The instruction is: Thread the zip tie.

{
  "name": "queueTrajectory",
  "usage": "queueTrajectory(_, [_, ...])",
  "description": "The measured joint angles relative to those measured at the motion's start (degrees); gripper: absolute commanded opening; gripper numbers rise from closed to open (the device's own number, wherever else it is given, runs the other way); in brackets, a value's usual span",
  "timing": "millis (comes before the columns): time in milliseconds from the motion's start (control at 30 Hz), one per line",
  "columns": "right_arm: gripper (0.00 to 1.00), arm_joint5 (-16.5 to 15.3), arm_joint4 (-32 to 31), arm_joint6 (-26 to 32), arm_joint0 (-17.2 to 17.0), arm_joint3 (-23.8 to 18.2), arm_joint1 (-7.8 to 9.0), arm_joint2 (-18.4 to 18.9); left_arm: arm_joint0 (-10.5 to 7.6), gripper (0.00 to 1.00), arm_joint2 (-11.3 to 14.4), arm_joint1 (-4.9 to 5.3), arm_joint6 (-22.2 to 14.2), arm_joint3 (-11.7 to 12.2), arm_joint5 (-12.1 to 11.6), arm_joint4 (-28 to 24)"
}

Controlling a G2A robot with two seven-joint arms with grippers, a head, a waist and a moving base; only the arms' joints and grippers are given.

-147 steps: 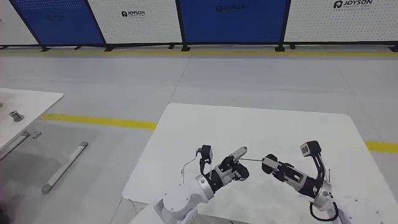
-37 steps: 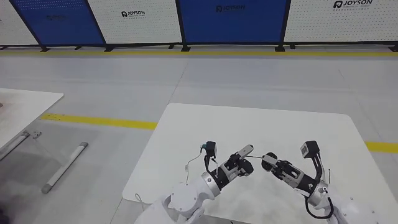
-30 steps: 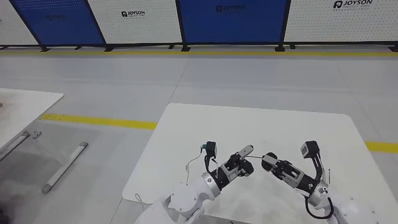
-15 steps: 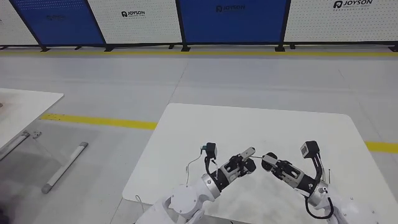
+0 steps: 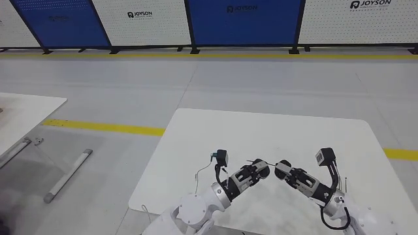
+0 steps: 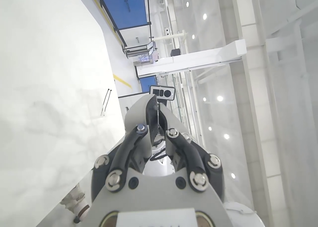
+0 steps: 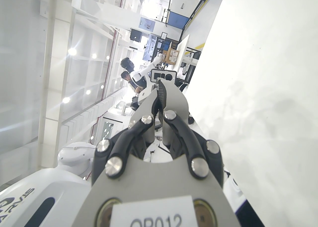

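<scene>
Over the front part of the white table point(image 5: 261, 130) my two grippers face each other tip to tip. The left gripper point(image 5: 261, 166) is shut, and a thin black zip tie point(image 6: 158, 116) runs between its pads in the left wrist view point(image 6: 156, 104). The right gripper point(image 5: 281, 168) is shut too, its dark pads pressed together point(image 7: 159, 89) on what looks like the tie's other end. A short stretch of the zip tie point(image 5: 271, 165) bridges the small gap between the two grippers.
Spare black zip ties point(image 6: 106, 101) lie on the table close to its right edge point(image 5: 345, 183). The table's far half is bare white surface. Blue and white partition panels point(image 5: 241, 10) stand well behind the table.
The left gripper has crept toward the right gripper and turned slightly, so the gap between the tips has shrunk. The right arm has shifted slightly too.
</scene>
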Motion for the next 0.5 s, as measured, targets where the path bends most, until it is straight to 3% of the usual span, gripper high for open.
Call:
queueTrajectory(67, [0.00, 0.0, 0.0, 0.0, 0.0, 0.0, 0.00, 0.0, -0.06, 0.13, 0.1, -0.04, 0.1, 0.0, 0.1, 0.1])
queueTrajectory(100, [0.00, 0.0, 0.0, 0.0, 0.0, 0.0, 0.00, 0.0, -0.09, 0.21, 0.1, -0.05, 0.1, 0.0, 0.1, 0.2])
queueTrajectory(200, [0.00, 0.0, 0.0, 0.0, 0.0, 0.0, 0.00, 0.0, -0.20, 0.12, 0.2, -0.10, 0.3, 0.0, 0.5, 0.3])
queueTrajectory(233, [0.00, 0.0, 0.0, 0.0, 0.0, 0.0, 0.00, 0.0, -0.26, 0.01, 0.2, -0.12, 0.4, 0.0, 0.5, 0.4])
queueTrajectory(500, [0.00, 0.0, 0.0, 0.0, 0.0, 0.0, 0.00, 0.0, -0.82, 0.00, 0.4, -0.30, 0.8, 0.4, 0.9, 1.0])
